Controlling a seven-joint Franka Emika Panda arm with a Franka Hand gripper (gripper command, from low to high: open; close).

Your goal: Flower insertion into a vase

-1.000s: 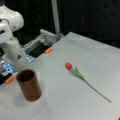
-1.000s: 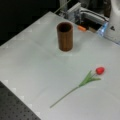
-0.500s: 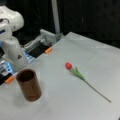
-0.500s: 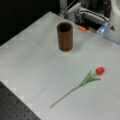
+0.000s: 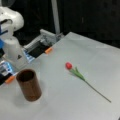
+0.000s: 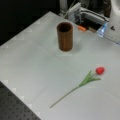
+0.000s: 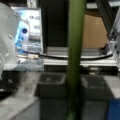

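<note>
The vase (image 5: 28,85) (image 6: 65,36), a plain dark-brown cylinder, is seen standing upright and empty on the grey table (image 5: 87,50) (image 6: 30,62) in both front views. A red flower (image 5: 85,80) (image 6: 82,83) with a thin green stalk and leaves is laid flat on the table, well apart from the vase; its bloom is turned toward the side where the arm is mounted. The white body of the arm (image 5: 11,37) (image 6: 115,22) is shown at the table's edge, at a front view's left behind the vase and at a front view's top right, but the gripper itself is not shown in either front view. In the wrist view, the gripper (image 7: 73,100) is seen as two dark fingers (image 7: 52,95) at the bottom, closed against a green stem (image 7: 76,37) from both sides. This stem is held upright between them and runs up out of the top of the view. Neither the vase nor the table is shown in the wrist view.
</note>
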